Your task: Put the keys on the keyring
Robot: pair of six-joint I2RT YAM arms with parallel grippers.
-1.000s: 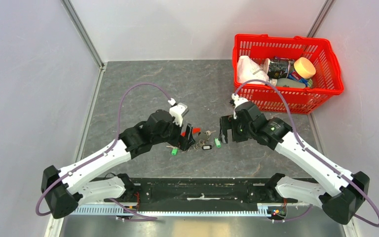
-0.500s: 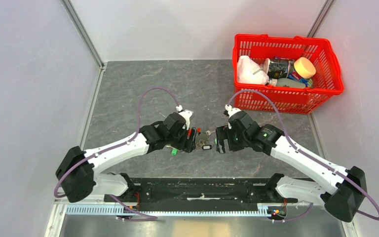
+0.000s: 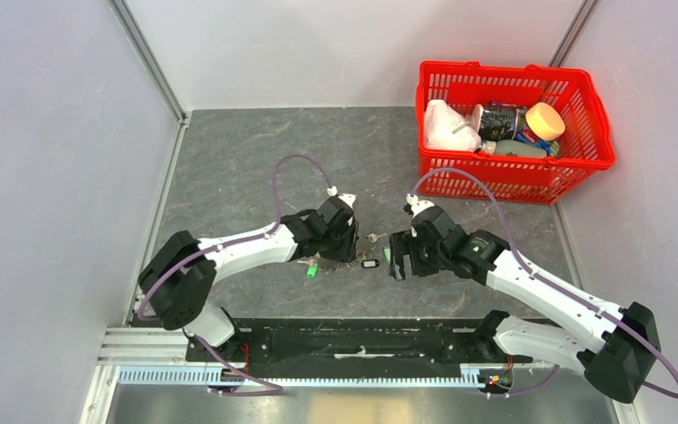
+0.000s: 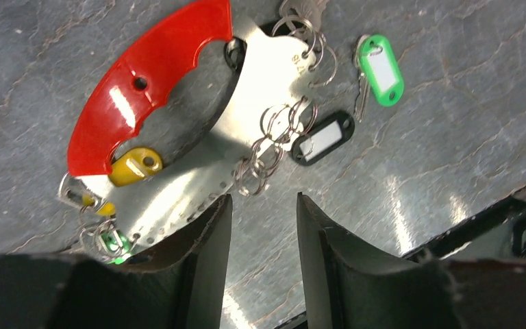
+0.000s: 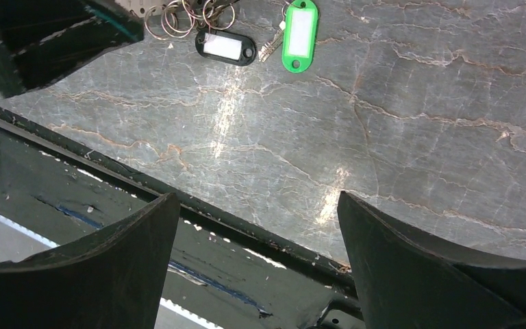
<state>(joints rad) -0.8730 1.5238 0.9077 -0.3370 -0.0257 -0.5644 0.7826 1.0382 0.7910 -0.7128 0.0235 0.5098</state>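
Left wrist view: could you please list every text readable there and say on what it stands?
Keyring, metal plate: stamped marks, too blurred to read.
Green tag: white label, no writing visible.
Black tag: white label, no writing visible.

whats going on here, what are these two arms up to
Two robot arms are working on getting keys onto a keyring. The left gripper is low over the keyring, at its silvery edge, jaws partly apart with only the table showing between them. The right gripper hovers wide open and holds nothing, near the green-tagged key and the black tag, which lie on the table beside the keyring. Nothing is lifted yet.
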